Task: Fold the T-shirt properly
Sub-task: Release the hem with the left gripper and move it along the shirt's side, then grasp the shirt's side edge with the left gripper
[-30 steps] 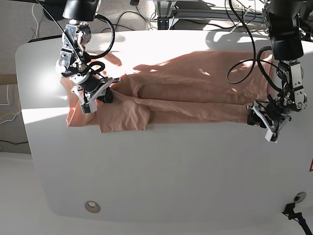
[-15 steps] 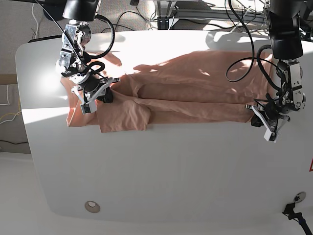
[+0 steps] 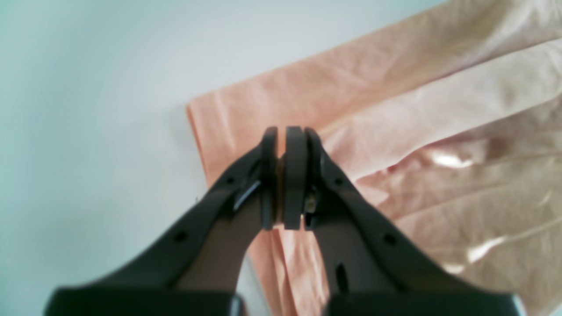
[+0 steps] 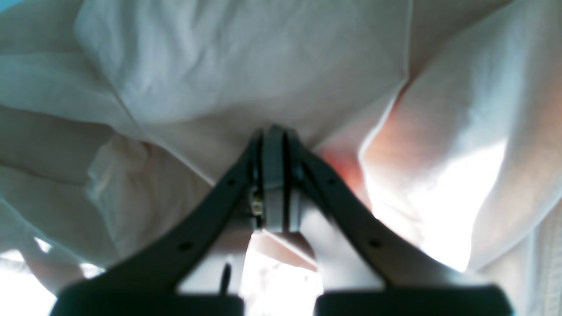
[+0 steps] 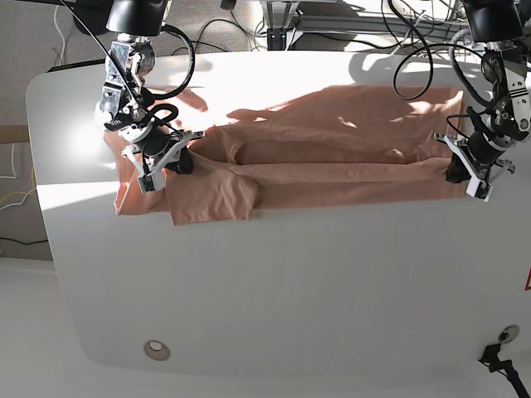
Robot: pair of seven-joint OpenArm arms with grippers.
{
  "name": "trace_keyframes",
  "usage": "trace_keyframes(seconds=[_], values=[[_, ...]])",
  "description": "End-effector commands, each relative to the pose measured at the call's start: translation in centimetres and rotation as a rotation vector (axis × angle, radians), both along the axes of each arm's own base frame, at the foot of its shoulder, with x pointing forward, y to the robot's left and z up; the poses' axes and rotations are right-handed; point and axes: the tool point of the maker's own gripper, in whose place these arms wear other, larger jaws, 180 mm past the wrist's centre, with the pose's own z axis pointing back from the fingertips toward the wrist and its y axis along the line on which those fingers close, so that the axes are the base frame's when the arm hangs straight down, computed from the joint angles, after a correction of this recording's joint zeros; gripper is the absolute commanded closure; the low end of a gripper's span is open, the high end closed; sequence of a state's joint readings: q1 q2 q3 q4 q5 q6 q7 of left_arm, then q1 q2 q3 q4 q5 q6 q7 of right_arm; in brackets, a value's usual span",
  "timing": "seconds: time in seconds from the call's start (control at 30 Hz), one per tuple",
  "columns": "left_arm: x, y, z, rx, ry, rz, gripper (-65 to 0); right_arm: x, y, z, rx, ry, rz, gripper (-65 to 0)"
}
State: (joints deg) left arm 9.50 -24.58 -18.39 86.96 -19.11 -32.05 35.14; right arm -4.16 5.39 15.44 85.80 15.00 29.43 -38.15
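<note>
**Both grippers pinched on the T-shirt at opposite ends**

The left gripper (image 3: 285,175) has its jaws pressed together with a thin strip of peach cloth caught between them, at the hem-side corner of the T-shirt (image 5: 332,141). In the base view that gripper (image 5: 466,170) sits at the right end of the garment, near the table's right edge.

The right gripper (image 4: 274,175) is likewise clamped tight, its pads buried in bunched fabric; folds of the T-shirt (image 4: 246,66) fill the whole wrist view. From the base camera it (image 5: 162,162) grips near the shoulder, at the left end.

Between the two grippers the T-shirt lies stretched lengthways across the far half of the white table (image 5: 290,290), a long lengthwise fold running through its middle, one sleeve flat on the near side by the right gripper. Sunlight and arm shadows cross the cloth
</note>
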Motion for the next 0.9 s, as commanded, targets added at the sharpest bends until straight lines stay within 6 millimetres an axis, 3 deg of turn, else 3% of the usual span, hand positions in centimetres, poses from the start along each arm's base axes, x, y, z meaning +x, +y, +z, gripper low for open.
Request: trace_keyframes(seconds=[0.0, 0.27, 0.3, 0.4, 0.43, 0.57, 0.63, 0.73, 0.87], values=[[0.5, 1.2, 2.2, 0.032, -0.06, 0.009, 0.0, 0.1, -0.5, 0.1, -0.026, 0.008, 0.002, 0.0], [-2.8, 1.8, 0.2, 0.048, 0.02, 0.015, 0.0, 0.1, -0.5, 0.1, -0.027, 0.008, 0.002, 0.0], [-3.0, 1.8, 0.0, 0.051, 0.033, 0.017, -4.8, 0.1, -0.5, 0.1, -0.027, 0.008, 0.002, 0.0], [-3.6, 2.2, -0.6, 0.067, 0.085, 0.028, -34.5, 0.1, -0.5, 0.1, -0.026, 0.008, 0.002, 0.0], [-3.7, 2.2, -0.6, 0.069, 0.091, 0.03, -36.2, 0.1, -0.5, 0.1, -0.026, 0.008, 0.002, 0.0], [-3.6, 3.2, 0.3, 0.11, 0.104, 0.016, -36.2, 0.1, -0.5, 0.1, -0.026, 0.008, 0.002, 0.0], [-2.9, 3.7, 2.9, 0.102, 0.031, 0.029, -36.3, 0.1, -0.5, 0.1, -0.026, 0.008, 0.002, 0.0], [-3.8, 5.6, 5.0, 0.049, 0.021, 0.057, -36.3, 0.1, -0.5, 0.1, -0.026, 0.008, 0.002, 0.0], [-5.4, 7.4, 4.9, -0.043, 0.06, 0.132, -36.3, 0.1, -0.5, 0.1, -0.024, 0.008, 0.002, 0.0]])
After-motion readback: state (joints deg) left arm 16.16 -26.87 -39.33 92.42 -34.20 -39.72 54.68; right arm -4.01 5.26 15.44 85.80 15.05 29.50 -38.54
